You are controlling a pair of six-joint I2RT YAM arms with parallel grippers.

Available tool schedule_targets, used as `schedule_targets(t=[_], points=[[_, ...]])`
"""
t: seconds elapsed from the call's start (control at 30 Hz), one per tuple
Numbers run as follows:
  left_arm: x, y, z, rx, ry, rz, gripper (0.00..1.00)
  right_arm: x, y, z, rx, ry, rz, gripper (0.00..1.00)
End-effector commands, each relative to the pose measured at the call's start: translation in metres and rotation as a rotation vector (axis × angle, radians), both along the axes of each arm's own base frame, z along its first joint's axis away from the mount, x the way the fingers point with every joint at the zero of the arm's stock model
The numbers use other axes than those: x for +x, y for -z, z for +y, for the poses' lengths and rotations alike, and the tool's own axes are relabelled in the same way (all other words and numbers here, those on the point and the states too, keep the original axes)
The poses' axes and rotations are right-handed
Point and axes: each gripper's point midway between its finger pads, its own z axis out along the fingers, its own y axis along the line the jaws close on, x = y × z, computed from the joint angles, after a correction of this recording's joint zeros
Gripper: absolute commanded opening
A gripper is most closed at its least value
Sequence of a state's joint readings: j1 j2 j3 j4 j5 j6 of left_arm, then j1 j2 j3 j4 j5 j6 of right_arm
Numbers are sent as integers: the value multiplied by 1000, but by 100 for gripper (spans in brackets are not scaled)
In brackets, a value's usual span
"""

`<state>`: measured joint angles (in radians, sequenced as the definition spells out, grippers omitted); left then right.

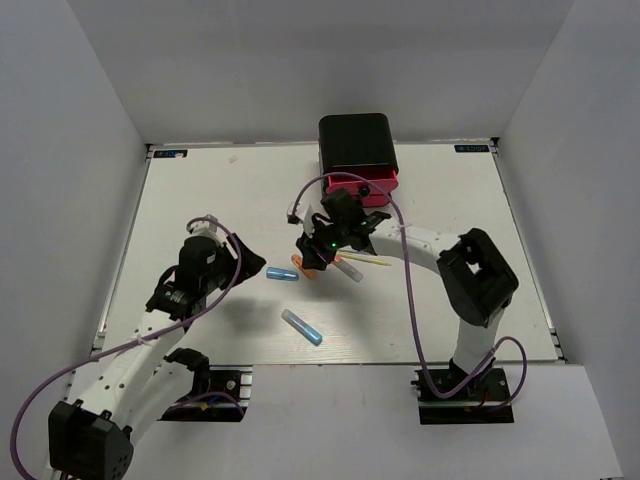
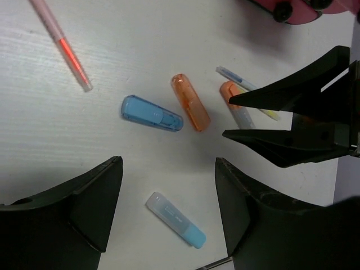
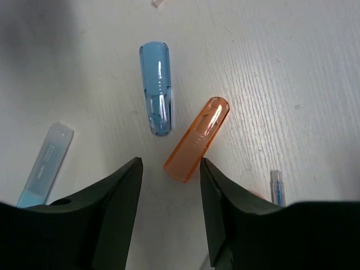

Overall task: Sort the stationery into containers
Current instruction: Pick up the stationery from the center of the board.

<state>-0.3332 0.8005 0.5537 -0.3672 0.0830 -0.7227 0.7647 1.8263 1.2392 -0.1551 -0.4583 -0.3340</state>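
Drawer box (image 1: 357, 145) at table (image 1: 200, 200) far edge; marker cluster (image 1: 282, 273) before it; lone marker (image 1: 301, 327) nearer, apart

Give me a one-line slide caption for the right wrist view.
Right hand open over the near end of the orange marker, blue marker lying beside it.

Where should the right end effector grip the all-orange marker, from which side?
Its middle, from straight above: the all-orange marker lies flat and slanted on the table, clear of the blue marker, so jaws turned across it meet its narrow width.
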Motion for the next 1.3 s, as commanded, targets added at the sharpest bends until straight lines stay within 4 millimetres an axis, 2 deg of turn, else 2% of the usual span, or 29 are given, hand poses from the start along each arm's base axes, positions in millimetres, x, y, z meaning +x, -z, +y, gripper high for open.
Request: schedule_targets(t=[0.0,0.07,0.33,0.5,0.7,0.77,0.87,1.0,1.07,1.13,1.17,1.23,1.27], points=[[-7,13,10,-26,-94,59,76,9,1,10,-40,103,23,51],[-11,21,11,-30,-101,76,76,10,9,16,-64,118,34,50],[-9,19,9,-57,-112,54,76,20,33,21,-139,213,-7,50],[-10,25,10,-50,-112,71,76,24,47,19,-176,238,-23,50],[-12,21,10,-61,-117,64,76,21,62,14,-222,245,-40,50],[-13,26,11,-58,-117,72,76,22,64,14,-222,243,-43,41],[-14,25,9,-62,-110,75,76,19,68,10,-233,241,-33,36],[-16,33,6,-67,-100,114,76,16,71,8,-238,229,-20,20],[-13,30,5,-69,-100,107,76,17,65,8,-231,218,-21,14],[-11,29,2,-77,-91,101,76,23,47,11,-202,202,-52,6],[-10,29,2,-77,-91,101,76,31,23,15,-160,209,-84,3],[-10,30,0,-81,-84,106,76,42,0,15,-130,182,-149,0],[-10,32,0,-78,-85,114,76,54,-34,17,-75,190,-203,0]])
